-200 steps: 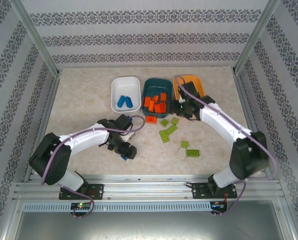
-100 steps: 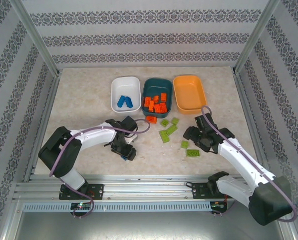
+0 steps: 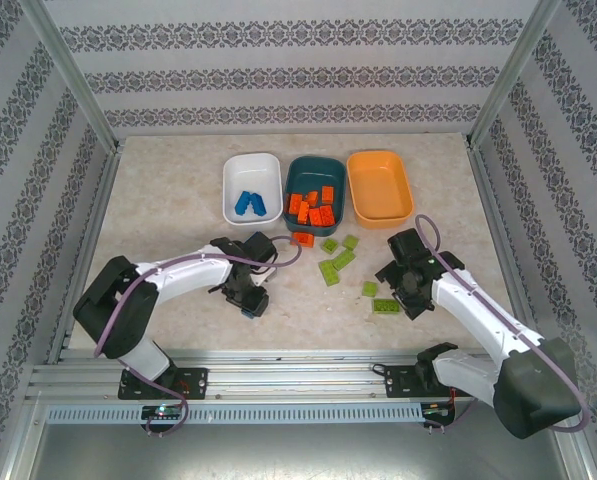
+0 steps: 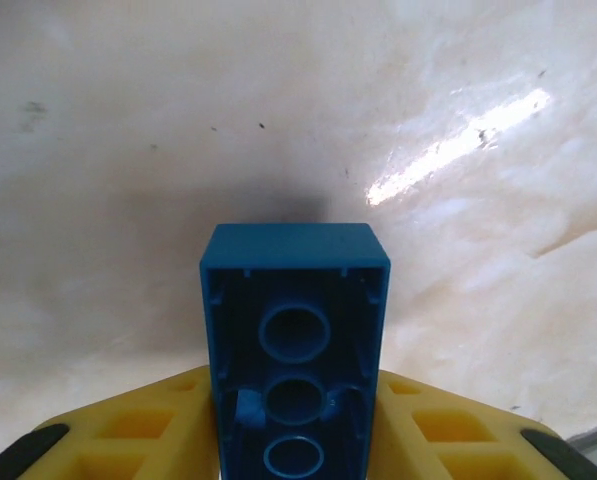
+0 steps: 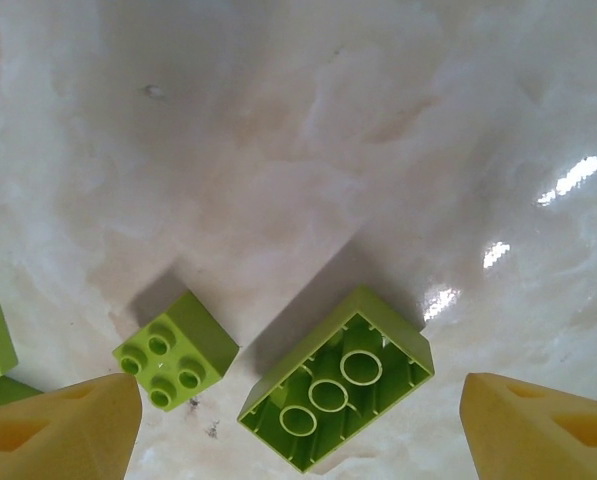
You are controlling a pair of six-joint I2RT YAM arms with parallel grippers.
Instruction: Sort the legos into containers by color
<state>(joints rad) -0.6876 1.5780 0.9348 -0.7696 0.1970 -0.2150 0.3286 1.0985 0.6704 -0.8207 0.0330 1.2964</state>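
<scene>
Legos of lime green (image 3: 336, 262) lie loose on the counter (image 3: 168, 200). Blue bricks (image 3: 250, 203) sit in the white tray (image 3: 240, 168), and orange-red bricks (image 3: 314, 208) in the dark teal tray (image 3: 300, 171). The left claw (image 3: 250, 303) is clamped on a blue brick (image 4: 296, 340). The right claw (image 3: 398, 297) hangs wide over an upturned lime brick (image 5: 336, 392), with a small square lime brick (image 5: 175, 362) beside it.

The counter (image 5: 378, 120) is surfaced in smooth, glossy marble-look material; glare is seen at right of frame. The blue lego (image 4: 296, 340) and lime legos (image 5: 338, 395) are moulded in smooth, semi-gloss plastic.
</scene>
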